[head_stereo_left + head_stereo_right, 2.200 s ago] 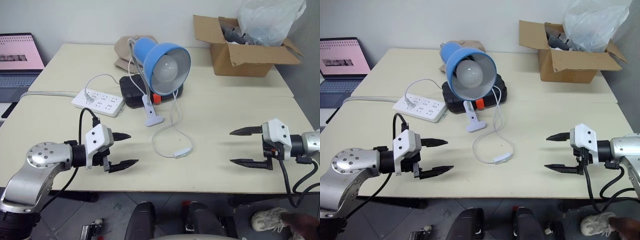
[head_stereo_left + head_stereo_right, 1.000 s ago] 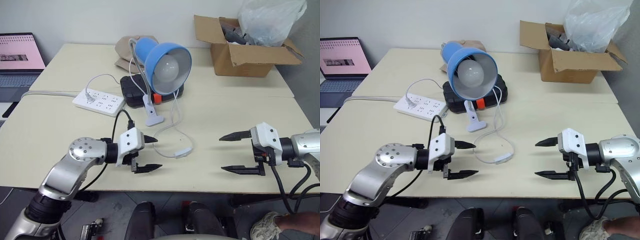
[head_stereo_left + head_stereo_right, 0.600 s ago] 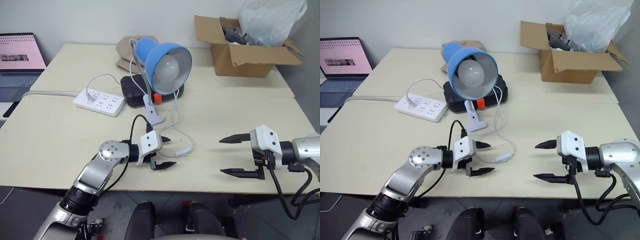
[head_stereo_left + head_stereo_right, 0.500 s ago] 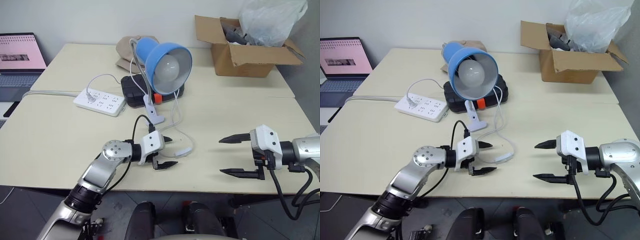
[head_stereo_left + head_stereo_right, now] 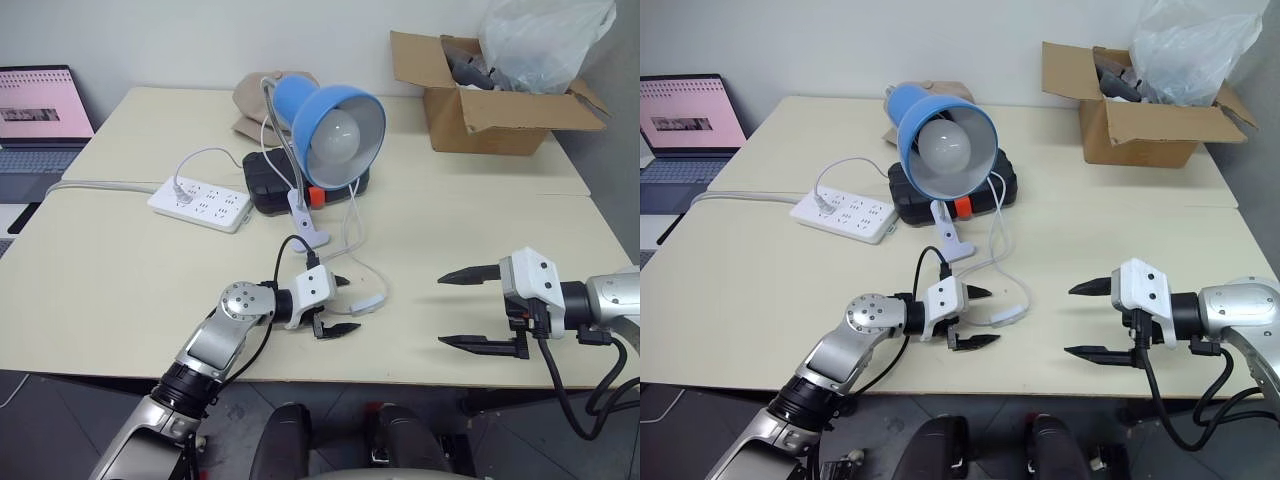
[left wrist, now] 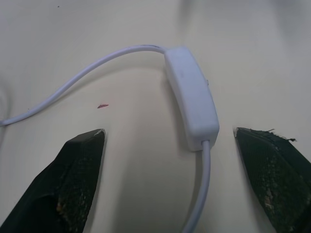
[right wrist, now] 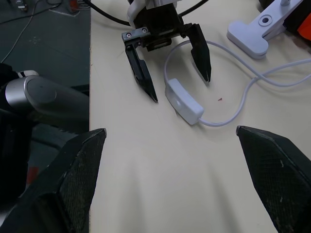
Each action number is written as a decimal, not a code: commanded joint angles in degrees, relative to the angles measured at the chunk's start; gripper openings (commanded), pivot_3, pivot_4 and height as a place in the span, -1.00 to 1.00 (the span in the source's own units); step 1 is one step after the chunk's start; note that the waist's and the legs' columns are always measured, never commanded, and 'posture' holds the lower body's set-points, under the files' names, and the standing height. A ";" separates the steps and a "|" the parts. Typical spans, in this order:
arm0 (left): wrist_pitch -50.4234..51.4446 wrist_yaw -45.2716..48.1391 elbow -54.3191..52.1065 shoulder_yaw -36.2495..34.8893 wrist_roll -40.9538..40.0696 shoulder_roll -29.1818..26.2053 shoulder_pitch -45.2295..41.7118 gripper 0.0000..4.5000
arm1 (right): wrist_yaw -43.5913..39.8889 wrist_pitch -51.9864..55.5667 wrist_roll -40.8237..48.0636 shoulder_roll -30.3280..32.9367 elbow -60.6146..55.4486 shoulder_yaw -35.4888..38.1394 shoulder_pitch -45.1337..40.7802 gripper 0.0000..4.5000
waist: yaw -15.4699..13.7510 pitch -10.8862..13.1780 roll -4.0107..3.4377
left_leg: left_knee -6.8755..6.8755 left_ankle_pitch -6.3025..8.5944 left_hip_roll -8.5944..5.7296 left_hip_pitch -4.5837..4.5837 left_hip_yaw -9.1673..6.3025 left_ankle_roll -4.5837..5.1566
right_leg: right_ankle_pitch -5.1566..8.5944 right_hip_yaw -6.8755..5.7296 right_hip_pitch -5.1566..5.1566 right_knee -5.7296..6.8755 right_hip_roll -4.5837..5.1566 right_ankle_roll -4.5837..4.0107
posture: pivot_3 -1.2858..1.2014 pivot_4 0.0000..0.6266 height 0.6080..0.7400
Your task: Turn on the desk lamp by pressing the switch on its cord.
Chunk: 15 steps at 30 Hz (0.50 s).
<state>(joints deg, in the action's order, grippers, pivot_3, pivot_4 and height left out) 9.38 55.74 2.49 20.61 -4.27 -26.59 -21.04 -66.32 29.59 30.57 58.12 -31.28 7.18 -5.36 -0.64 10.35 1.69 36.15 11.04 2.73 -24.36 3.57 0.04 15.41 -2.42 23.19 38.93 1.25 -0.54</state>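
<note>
White and slim, the switch [image 5: 367, 304] lies on the cord [image 5: 350, 236] near the table's [image 5: 120, 270] front edge. The left gripper [image 5: 342, 304] points at it, fingers spread. The right gripper [image 5: 461, 308] hangs open near the front right corner.

Even, bright overhead room light; soft shadows beneath the open left gripper [image 5: 338, 305]; its fingers [image 6: 77, 179] blur in close-up beside the sharper switch [image 6: 190, 97].
</note>
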 commanded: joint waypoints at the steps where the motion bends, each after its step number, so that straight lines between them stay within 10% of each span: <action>1: -0.76 -0.06 -0.95 -0.13 -0.27 1.13 -0.53 0.67 | -0.26 -0.33 0.69 0.92 -1.23 1.22 -0.64 1.00 | 0.00 0.00 0.00 | 0.00 0.00 0.00 0.00 0.00 0.00 | 0.00 0.00 0.00 0.00 0.00 0.00 | 0.03 -0.52 1.00; 15: -1.07 0.64 0.11 -0.75 0.10 1.10 -1.32 -0.10 | 0.14 -0.80 0.09 0.49 -0.82 0.52 -1.27 1.00 | 0.04 0.00 0.00 | 0.00 0.00 0.00 0.00 -0.01 0.00 | 0.00 0.00 0.00 0.00 -0.01 0.00 | 0.03 -0.52 1.00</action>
<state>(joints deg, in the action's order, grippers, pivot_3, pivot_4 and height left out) 9.41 55.92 3.05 20.61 -4.08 -25.37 -21.13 -66.29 29.50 30.40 58.31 -31.27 7.16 -5.67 -0.60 10.35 1.69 36.15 11.04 2.73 -24.36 3.57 0.04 15.41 -2.42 23.19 38.93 1.24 -0.54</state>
